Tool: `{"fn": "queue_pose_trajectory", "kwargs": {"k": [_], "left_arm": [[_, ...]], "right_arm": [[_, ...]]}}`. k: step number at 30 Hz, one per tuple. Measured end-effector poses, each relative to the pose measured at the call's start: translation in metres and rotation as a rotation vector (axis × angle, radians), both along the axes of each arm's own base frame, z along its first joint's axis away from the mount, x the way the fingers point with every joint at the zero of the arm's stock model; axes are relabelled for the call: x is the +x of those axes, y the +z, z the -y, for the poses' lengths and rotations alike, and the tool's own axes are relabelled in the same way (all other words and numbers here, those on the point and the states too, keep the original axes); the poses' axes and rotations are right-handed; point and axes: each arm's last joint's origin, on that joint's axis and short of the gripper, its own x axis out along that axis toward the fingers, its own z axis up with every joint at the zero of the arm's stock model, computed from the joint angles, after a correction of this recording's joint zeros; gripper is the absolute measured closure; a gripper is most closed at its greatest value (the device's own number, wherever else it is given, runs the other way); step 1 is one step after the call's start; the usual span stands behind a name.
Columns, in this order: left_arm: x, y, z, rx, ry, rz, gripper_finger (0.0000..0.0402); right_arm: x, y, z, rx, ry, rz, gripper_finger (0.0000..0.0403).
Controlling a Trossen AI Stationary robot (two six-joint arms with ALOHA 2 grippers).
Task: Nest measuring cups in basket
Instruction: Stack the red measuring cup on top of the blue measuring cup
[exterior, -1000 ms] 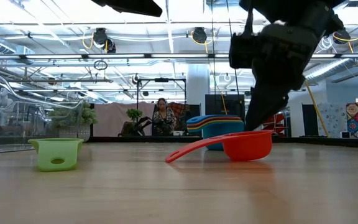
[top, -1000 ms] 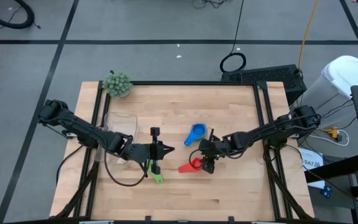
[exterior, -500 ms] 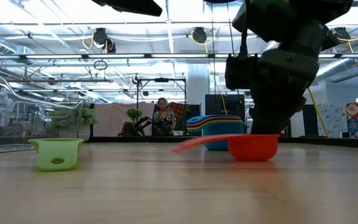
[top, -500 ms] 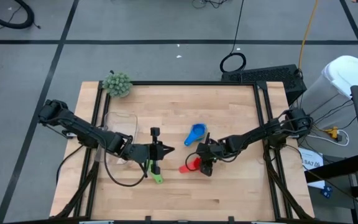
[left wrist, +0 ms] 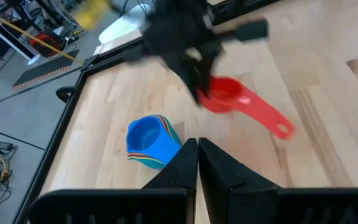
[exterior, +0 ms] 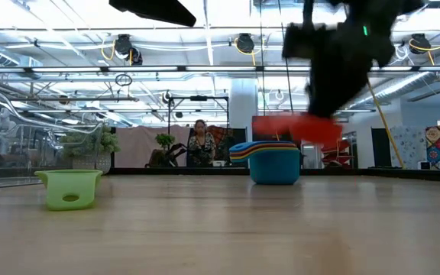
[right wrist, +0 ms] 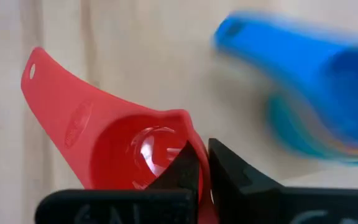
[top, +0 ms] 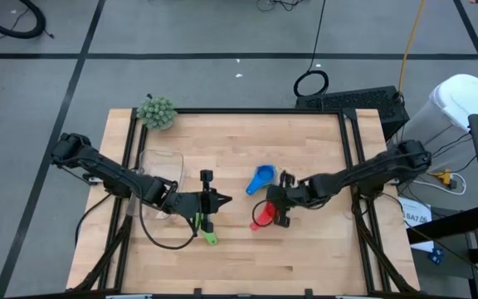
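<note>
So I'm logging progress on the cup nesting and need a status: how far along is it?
Partly done. Several cups already sit nested in a blue stack on the table, not in the clear basket. In hand: the right gripper has shut on the red cup and holds it clear of the table. Left: the green cup stands apart near the shut left gripper, and nothing is in the basket.

Wooden table (top: 305, 257) seen from above. Right gripper (top: 279, 209) clamped on rim of red cup (top: 264, 216), mid-table. Blue cup stack (top: 261, 178) just beyond it. Left gripper (top: 219, 200) closed, beside green cup (top: 207, 229). Clear basket (top: 158, 166) near left edge. Fuzzy green ball (top: 157, 112) at far-left corner.
</note>
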Motion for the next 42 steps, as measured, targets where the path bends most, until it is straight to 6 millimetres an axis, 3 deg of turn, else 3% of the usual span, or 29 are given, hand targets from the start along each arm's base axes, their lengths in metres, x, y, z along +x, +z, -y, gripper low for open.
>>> {"fn": "queue_pose_trajectory", "kwargs": {"k": [6, 9, 16, 21, 31, 42], "left_arm": [[0.002, 0.001, -0.005, -0.002, 0.020, 0.008, 0.0382], [0.004, 0.002, -0.008, -0.010, 0.030, 0.023, 0.0382], [0.005, 0.003, -0.007, -0.034, 0.041, 0.044, 0.0382], [0.005, 0.003, -0.007, -0.034, 0.041, 0.044, 0.0382], [0.005, 0.004, -0.009, -0.029, 0.055, 0.046, 0.0382], [0.005, 0.003, -0.010, -0.039, 0.063, 0.046, 0.0382]], "right_arm": [[0.014, 0.072, 0.015, -0.293, 0.083, 0.025, 0.0398], [0.021, 0.084, 0.032, -0.348, 0.115, 0.016, 0.0398], [0.018, 0.070, 0.075, -0.343, 0.128, -0.075, 0.0399], [0.018, 0.054, 0.093, -0.289, 0.129, -0.044, 0.0399], [0.021, 0.025, 0.099, -0.207, 0.152, -0.034, 0.0399], [0.023, 0.009, 0.109, -0.189, 0.130, -0.009, 0.0399]]}}
